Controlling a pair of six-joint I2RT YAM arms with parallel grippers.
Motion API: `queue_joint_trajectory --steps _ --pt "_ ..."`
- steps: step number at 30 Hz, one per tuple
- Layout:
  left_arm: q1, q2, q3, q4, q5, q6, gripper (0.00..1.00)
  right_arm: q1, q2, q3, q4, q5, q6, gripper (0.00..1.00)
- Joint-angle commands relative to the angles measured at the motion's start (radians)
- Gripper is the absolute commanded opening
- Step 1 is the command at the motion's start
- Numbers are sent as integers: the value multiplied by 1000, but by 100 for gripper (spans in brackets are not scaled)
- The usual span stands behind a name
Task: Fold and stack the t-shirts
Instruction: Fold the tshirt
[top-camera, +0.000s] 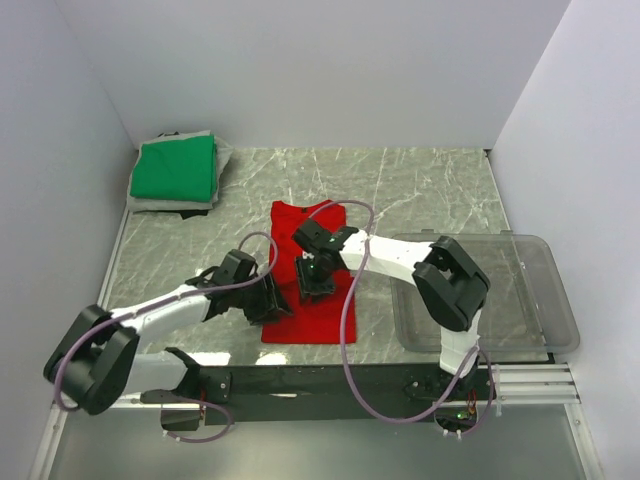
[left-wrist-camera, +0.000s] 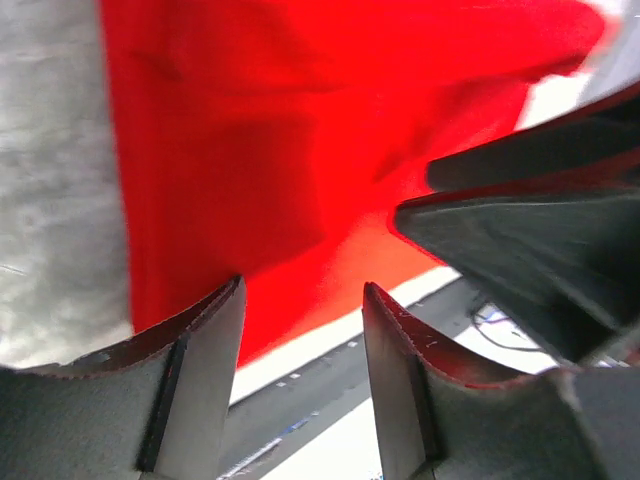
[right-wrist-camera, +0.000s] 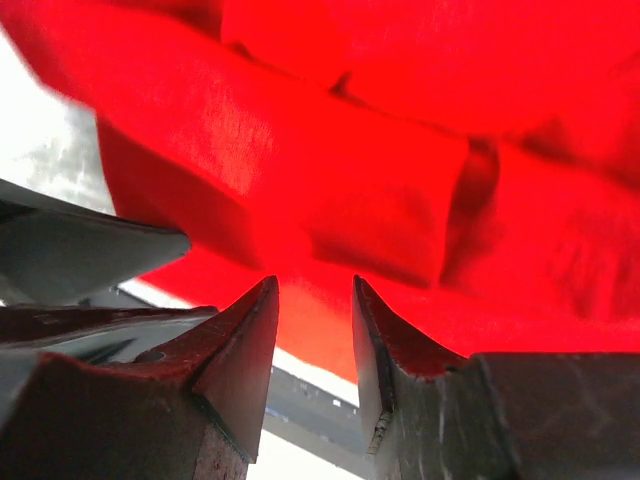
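Note:
The red t-shirt (top-camera: 298, 228) lies in a long strip at the middle of the table, its near end under both grippers. My left gripper (top-camera: 272, 300) hangs over the strip's near left edge, and in its wrist view the left gripper (left-wrist-camera: 303, 292) is open with nothing between its fingers and the red t-shirt (left-wrist-camera: 300, 130) beyond the tips. My right gripper (top-camera: 318, 282) is over the strip just beside it. Up close the right gripper (right-wrist-camera: 315, 290) is open too, above rumpled folds of the red t-shirt (right-wrist-camera: 380, 140). The green t-shirt (top-camera: 176, 167) lies folded at the back left.
A clear plastic bin (top-camera: 545, 318) sits at the right, next to the right arm's base. The green t-shirt rests on a grey cloth pile (top-camera: 150, 204) against the left wall. White walls close in the marbled table (top-camera: 420, 190). A black rail (top-camera: 300, 385) runs along the near edge.

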Motion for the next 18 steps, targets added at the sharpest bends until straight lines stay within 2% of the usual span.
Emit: queue_joint_trajectory --steps 1,7,18 --pt "-9 68 -11 49 2 10 56 9 43 57 29 43 5 42" --pt "-12 175 33 -49 -36 48 56 9 110 130 -8 83 -21 42" --pt "-14 221 84 -161 -93 113 57 -54 135 179 -19 224 -23 43"
